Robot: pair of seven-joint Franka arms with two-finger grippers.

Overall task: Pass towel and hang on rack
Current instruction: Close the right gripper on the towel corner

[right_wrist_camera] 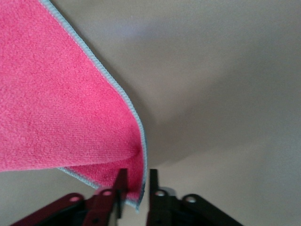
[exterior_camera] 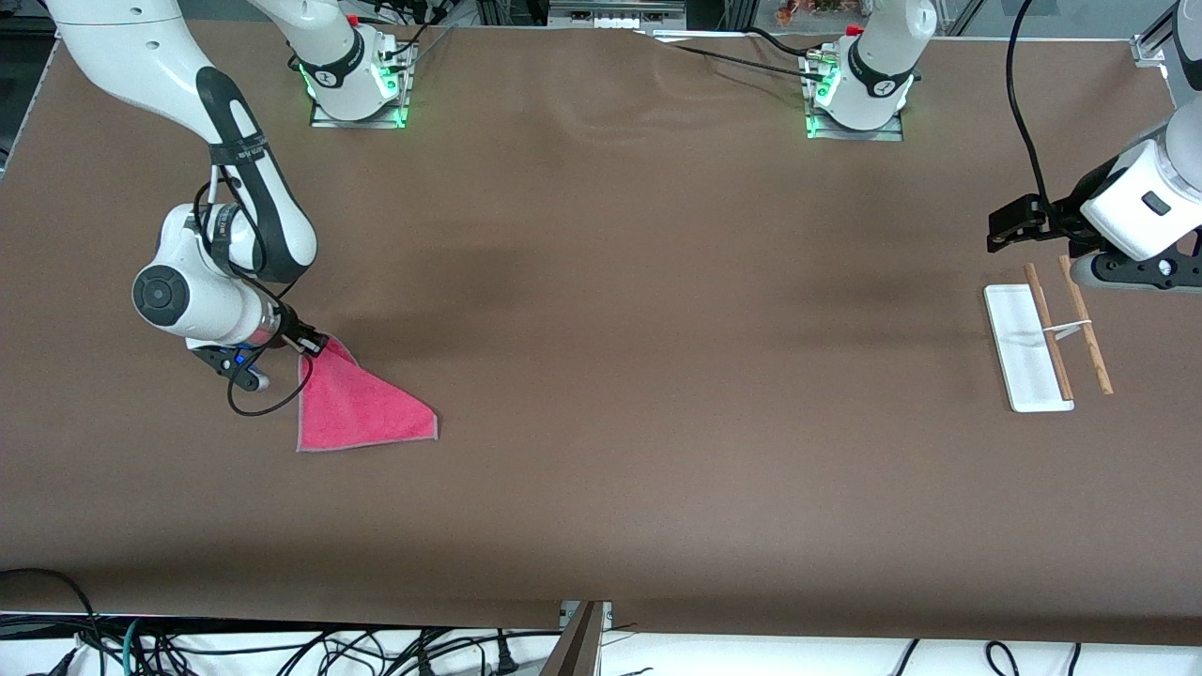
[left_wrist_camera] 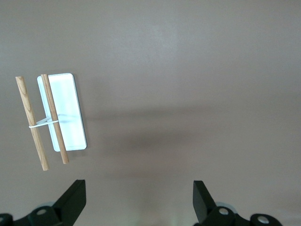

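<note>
With my right gripper [exterior_camera: 313, 345] closing on a corner of the pink towel [exterior_camera: 362, 406] at the right arm's end of the table, I judge a slow lift best; my left gripper [left_wrist_camera: 138, 200] waits spread over the table near the rack [exterior_camera: 1026, 352].

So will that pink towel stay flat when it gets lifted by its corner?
Probably not. The towel already creases where the right gripper is closing on its corner, so it looks floppy and should hang. It seems thin and light, and its fuzzy pile likely resists slipping.

White arms [exterior_camera: 131, 56], black joint bands, black fingers [left_wrist_camera: 73, 200], green-lit bases.
</note>
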